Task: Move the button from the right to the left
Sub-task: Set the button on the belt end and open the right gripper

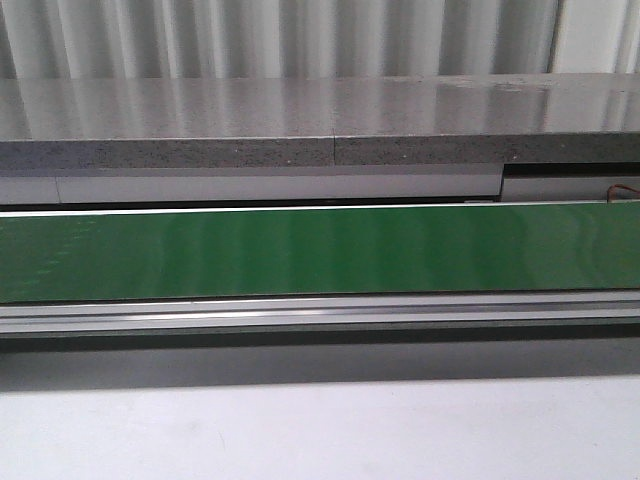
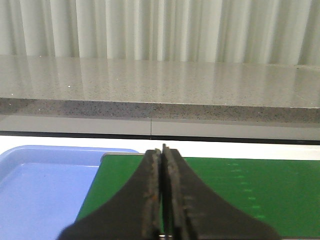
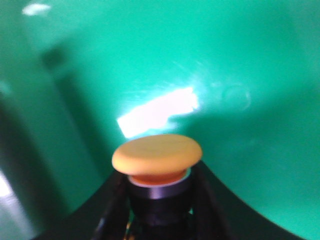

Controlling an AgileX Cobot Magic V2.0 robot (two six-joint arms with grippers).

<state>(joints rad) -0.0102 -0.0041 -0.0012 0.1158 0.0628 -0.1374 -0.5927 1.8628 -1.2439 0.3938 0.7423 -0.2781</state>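
button (image 3: 157, 156) seen clamped between jaws of right gripper (image 3: 160, 212), lower centre of right wrist view, above green belt (image 1: 320, 250); pick-up judged done. carry to left and release judged outstanding. left gripper (image 2: 162, 200) seen pressed together, nothing held, lower centre of left wrist view; blue tray (image 2: 45, 185) at lower left. grey stone ledge (image 1: 300, 115) and pale curtain (image 1: 280, 35) shown in upper part of front view; neither arm visible there.

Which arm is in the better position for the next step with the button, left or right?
Right, probably. The right gripper is closed on the button over the green belt. The left gripper is shut and empty, beside a blue tray.
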